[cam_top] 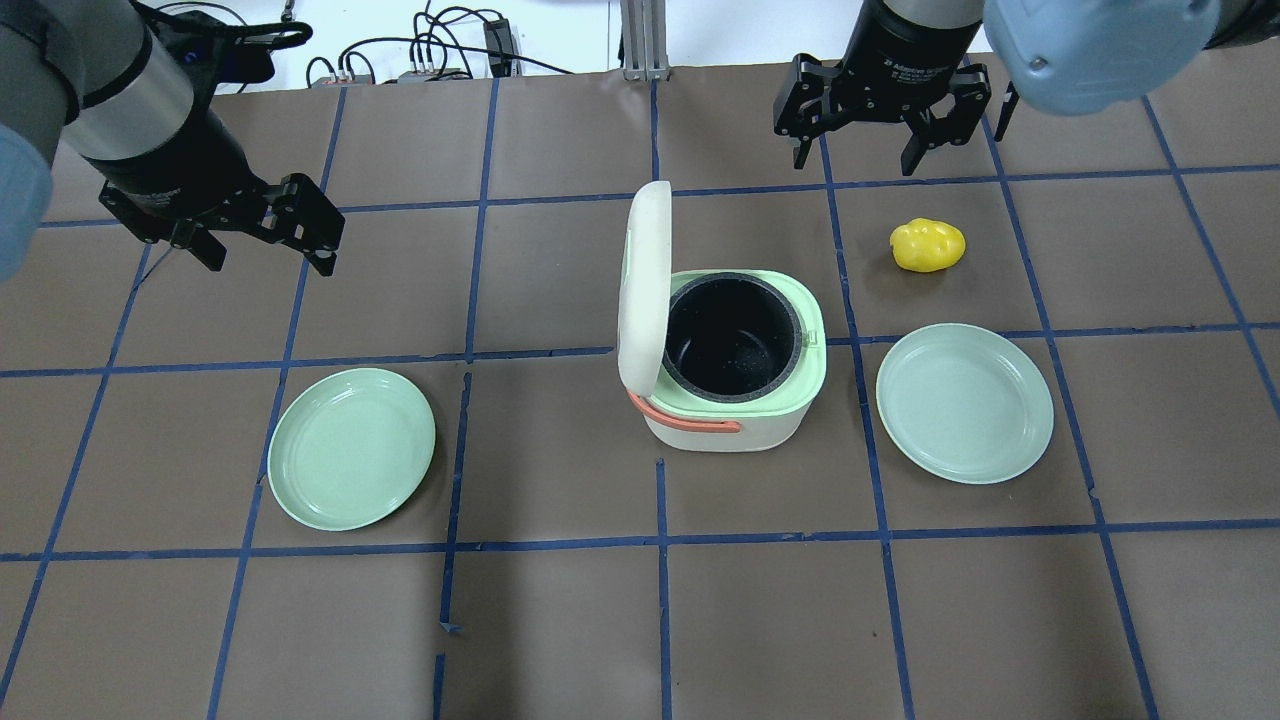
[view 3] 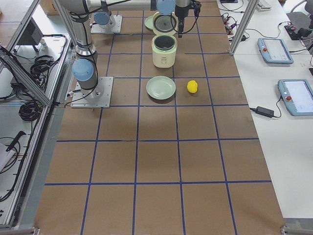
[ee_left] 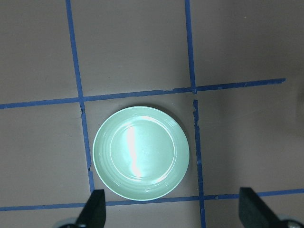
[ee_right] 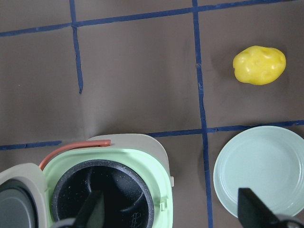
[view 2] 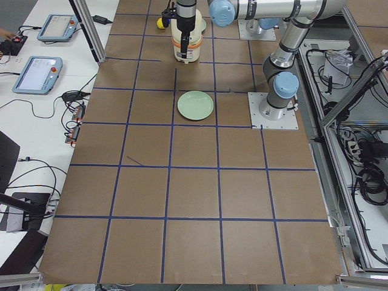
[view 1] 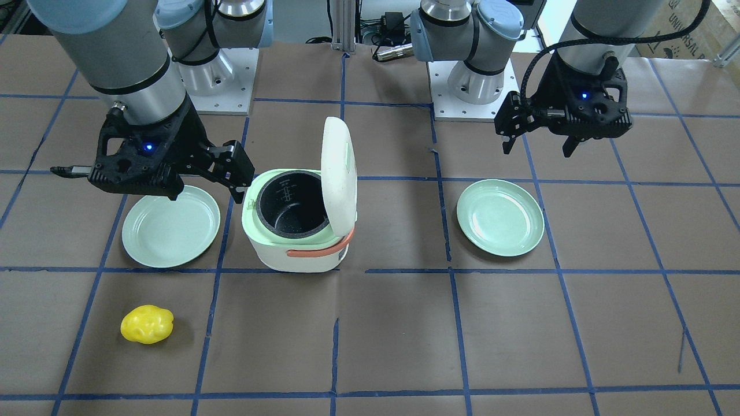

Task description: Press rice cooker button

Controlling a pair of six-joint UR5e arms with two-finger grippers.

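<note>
Brown-papered table (cam_top: 560, 620), gridded in blue tape (cam_top: 664, 600); alongside, white benches (view 3: 293, 161) with teach pendants (view 3: 275, 50); behind, tangled black cables (cam_top: 430, 55) and an aluminium post (cam_top: 632, 35).

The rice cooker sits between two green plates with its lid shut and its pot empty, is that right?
Not quite. The overhead view shows the lid standing open, swung upright. The rest holds: the rice cooker sits between the left plate and the right plate, and its pot is empty.
</note>
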